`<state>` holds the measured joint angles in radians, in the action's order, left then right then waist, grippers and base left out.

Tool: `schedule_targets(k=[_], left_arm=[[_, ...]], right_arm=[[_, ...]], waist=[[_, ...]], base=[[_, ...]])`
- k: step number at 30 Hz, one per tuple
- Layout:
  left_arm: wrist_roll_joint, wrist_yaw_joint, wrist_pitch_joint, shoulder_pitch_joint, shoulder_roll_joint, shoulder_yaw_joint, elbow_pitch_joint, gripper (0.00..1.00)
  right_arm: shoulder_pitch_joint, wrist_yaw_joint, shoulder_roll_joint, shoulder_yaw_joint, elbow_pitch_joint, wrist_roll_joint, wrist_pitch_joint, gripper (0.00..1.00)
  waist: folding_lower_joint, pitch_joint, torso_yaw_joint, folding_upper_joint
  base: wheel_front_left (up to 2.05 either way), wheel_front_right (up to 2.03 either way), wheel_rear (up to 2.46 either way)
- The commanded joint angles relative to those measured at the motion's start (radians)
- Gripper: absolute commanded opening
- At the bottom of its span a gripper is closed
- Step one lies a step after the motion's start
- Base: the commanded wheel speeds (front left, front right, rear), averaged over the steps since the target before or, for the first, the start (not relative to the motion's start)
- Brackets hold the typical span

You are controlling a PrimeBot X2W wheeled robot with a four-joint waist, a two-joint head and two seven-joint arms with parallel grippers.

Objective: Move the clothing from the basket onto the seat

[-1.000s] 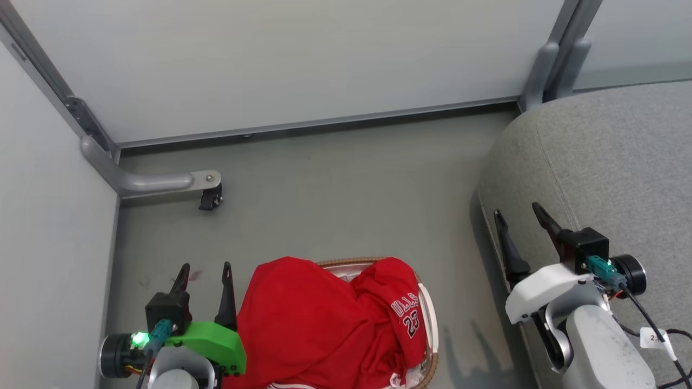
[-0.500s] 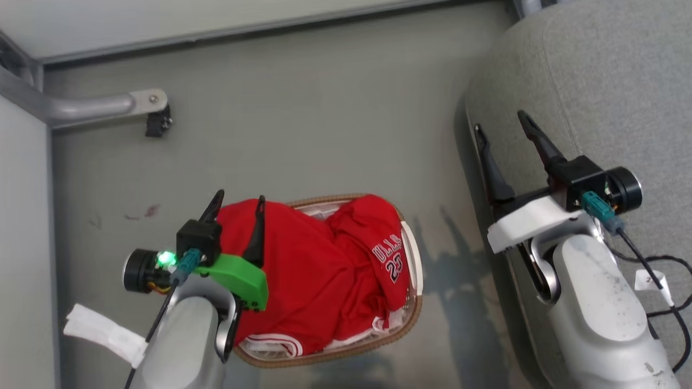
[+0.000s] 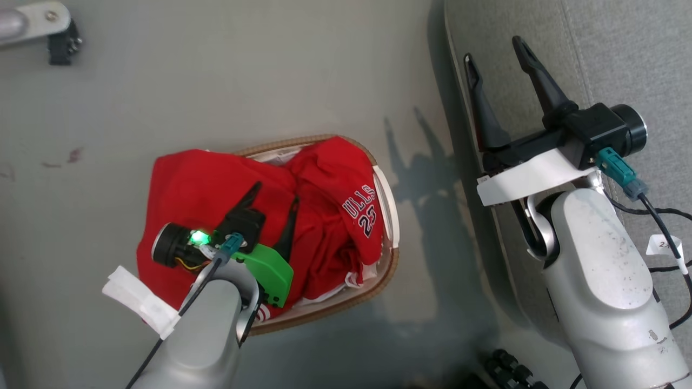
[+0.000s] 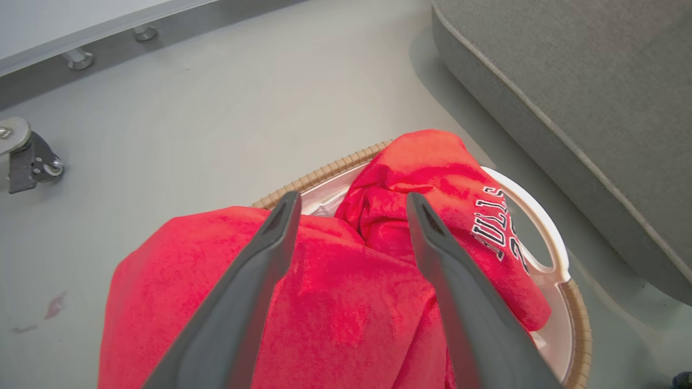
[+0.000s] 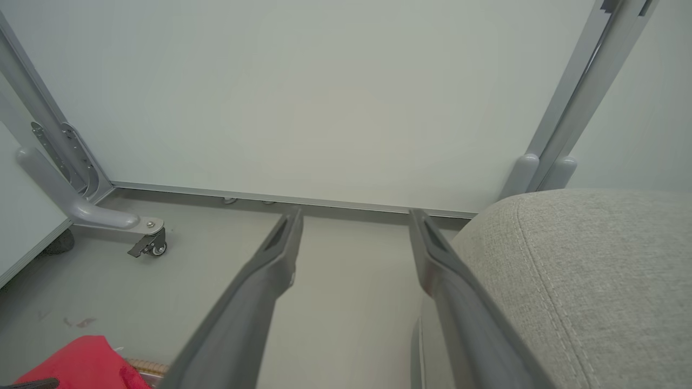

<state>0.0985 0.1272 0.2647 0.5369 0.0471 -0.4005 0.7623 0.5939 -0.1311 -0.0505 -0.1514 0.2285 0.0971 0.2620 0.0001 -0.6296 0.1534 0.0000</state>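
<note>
So the red clothing (image 3: 205, 183) is all piled in the basket (image 3: 346, 302) down on the floor (image 3: 216, 81). It's heaped above the rim and spilling over the left side, with the "ULLS 23" jersey (image 3: 357, 200) bunched up on the right half. The left gripper (image 3: 275, 192) hangs right over the pile, jaws spread wide with nothing pinched. Its fingers (image 4: 254, 281) straddle the fold where the plain red piece meets the jersey, though I can't tell if the tips touch cloth. The right gripper (image 3: 493, 48) is off to the right over the left edge of the grey seat (image 3: 638, 65), jaws also wide apart and empty, well away from the clothing.
</note>
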Motion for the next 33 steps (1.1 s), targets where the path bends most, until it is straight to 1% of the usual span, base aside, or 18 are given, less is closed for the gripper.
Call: schedule_targets(k=[1, 3, 4, 6, 9, 19, 26, 29, 30, 31, 32, 33], left_arm=[[-0.002, 0.003, 0.0, 0.027, 0.007, -0.012, 0.012, 1.0], [0.002, 0.004, 0.0, 0.033, 0.007, -0.055, 0.036, 1.0], [-0.001, 0.004, 0.0, 0.037, 0.007, -0.093, 0.048, 1.0], [0.011, 0.004, 0.0, 0.049, 0.017, -0.134, 0.068, 1.0], [0.03, 0.004, 0.0, 0.07, 0.029, -0.162, 0.089, 1.0], [-0.017, 0.004, -0.001, 0.157, 0.034, -0.184, 0.223, 1.0], [-0.007, -0.033, -0.001, 0.204, 0.03, -0.17, 0.364, 1.0], [-0.005, -0.042, -0.001, 0.223, 0.025, -0.175, 0.426, 1.0], [-0.004, -0.041, -0.001, 0.227, 0.022, -0.178, 0.441, 0.59], [-0.004, -0.04, -0.001, 0.231, 0.019, -0.182, 0.449, 0.22], [0.0, -0.038, -0.001, 0.232, 0.019, -0.183, 0.461, 0.0], [0.004, -0.035, -0.001, 0.232, 0.019, -0.185, 0.469, 0.0]], right_arm=[[0.018, 0.001, -0.001, -0.003, -0.01, 0.009, 0.005, 1.0], [0.023, 0.001, -0.001, -0.005, -0.018, 0.012, 0.005, 1.0], [0.026, 0.001, -0.002, -0.006, -0.021, 0.013, 0.005, 1.0], [0.032, 0.001, -0.002, -0.009, -0.028, 0.014, 0.005, 1.0], [0.038, 0.001, -0.002, -0.007, -0.04, 0.008, 0.005, 1.0], [0.056, 0.001, -0.002, 0.003, -0.071, -0.003, 0.005, 1.0], [0.061, 0.001, -0.002, -0.004, -0.078, 0.0, 0.005, 1.0], [0.06, 0.001, -0.002, -0.006, -0.078, 0.003, 0.005, 1.0], [0.059, 0.001, -0.002, -0.008, -0.076, 0.005, 0.005, 1.0], [0.058, 0.001, -0.002, -0.008, -0.074, 0.007, 0.005, 1.0], [0.056, 0.001, -0.002, -0.01, -0.07, 0.009, 0.005, 1.0], [0.054, 0.001, -0.002, -0.011, -0.068, 0.011, 0.005, 1.0]], waist=[[-0.0001, -0.097, 0.057, 0.0], [-0.0001, -0.119, 0.063, 0.0], [-0.0001, -0.131, 0.066, 0.0], [-0.0001, -0.15, 0.07, 0.0], [-0.0001, -0.179, 0.072, 0.0], [-0.0001, -0.252, 0.068, 0.0], [-0.0001, -0.273, 0.062, 0.0], [-0.0001, -0.274, 0.061, 0.0], [-0.0001, -0.272, 0.06, 0.0], [-0.0001, -0.268, 0.06, 0.0], [-0.0001, -0.263, 0.059, 0.0], [-0.0001, -0.257, 0.059, 0.0]], base=[[0.0, 0.0, 0.0], [0.0, 0.0, 0.0], [0.0, 0.0, 0.0], [0.0, 0.0, 0.0], [0.0, 0.0, 0.0], [0.0, 0.0, 0.0], [0.0, 0.0, 0.0], [0.0, 0.0, 0.0], [0.0, 0.0, 0.0], [0.0, 0.0, 0.0], [0.0, 0.0, 0.0], [0.0, 0.0, 0.0]])
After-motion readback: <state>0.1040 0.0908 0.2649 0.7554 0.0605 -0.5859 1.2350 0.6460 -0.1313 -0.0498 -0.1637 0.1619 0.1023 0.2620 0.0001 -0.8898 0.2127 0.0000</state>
